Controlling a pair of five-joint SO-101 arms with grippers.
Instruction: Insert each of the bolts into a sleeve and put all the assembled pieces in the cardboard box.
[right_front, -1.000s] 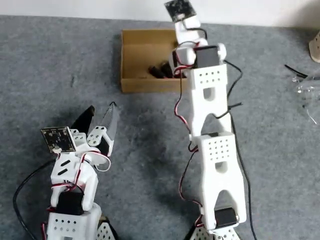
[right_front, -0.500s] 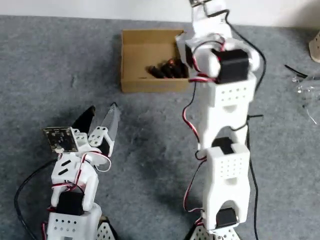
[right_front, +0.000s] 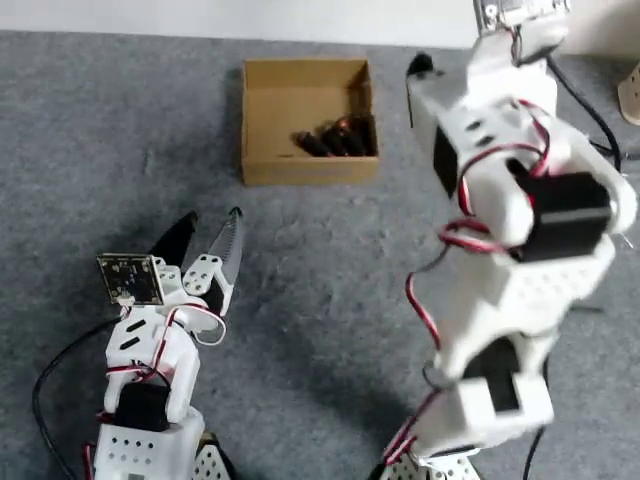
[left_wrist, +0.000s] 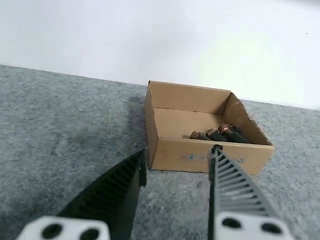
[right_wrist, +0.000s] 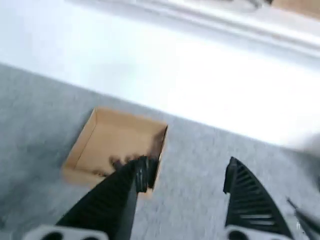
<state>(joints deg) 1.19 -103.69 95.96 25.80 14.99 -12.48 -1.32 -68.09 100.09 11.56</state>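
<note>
High view: grey carpet (right_front: 80, 120), white wall (right_front: 150, 12)

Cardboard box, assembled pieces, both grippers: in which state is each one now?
cardboard box: upright, open on top.
assembled pieces: lying inside the cardboard box.
left gripper: open, empty.
right gripper: open, empty.

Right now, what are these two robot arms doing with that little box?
They are packing bolt-and-sleeve pieces into the cardboard box. A few dark assembled pieces lie inside it, toward the end nearer the right arm. Both grippers are open and hold nothing. The left gripper hangs low over the grey mat in front of the box, and the right gripper is raised above the mat beside the box.
</note>
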